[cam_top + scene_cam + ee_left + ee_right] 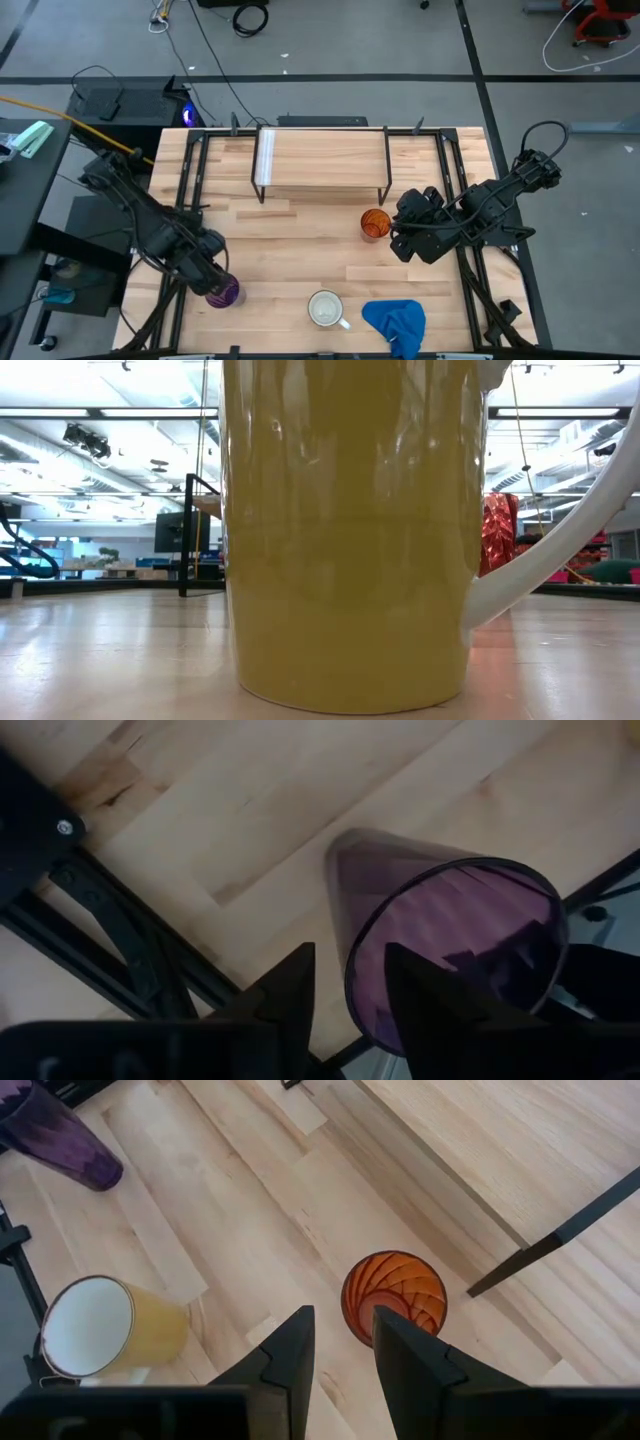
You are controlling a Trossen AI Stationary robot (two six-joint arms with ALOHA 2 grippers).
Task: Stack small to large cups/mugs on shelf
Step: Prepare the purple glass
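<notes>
On the butcher-block wooden counter (300, 250), at the middle of the far edge: low light-wood shelf (320, 155) on thin black wire legs, with nothing on its board.

Near the front-left corner: translucent purple tumbler (226, 292), its wall between the parted fingers of the left hand (212, 278), not clamped. Could tip or skid toward the counter's left edge if nudged by either finger.

Right of centre, just in front of the shelf's right legs: translucent orange cup (375, 222), with the right hand (400, 235) beside it, fingers apart, gripping nothing. Likely to topple if clipped at the rim.

At the middle of the front edge: pale yellow, white-lined handled mug (326, 308), upright.

Empty, all three: mug, tumbler, cup.
</notes>
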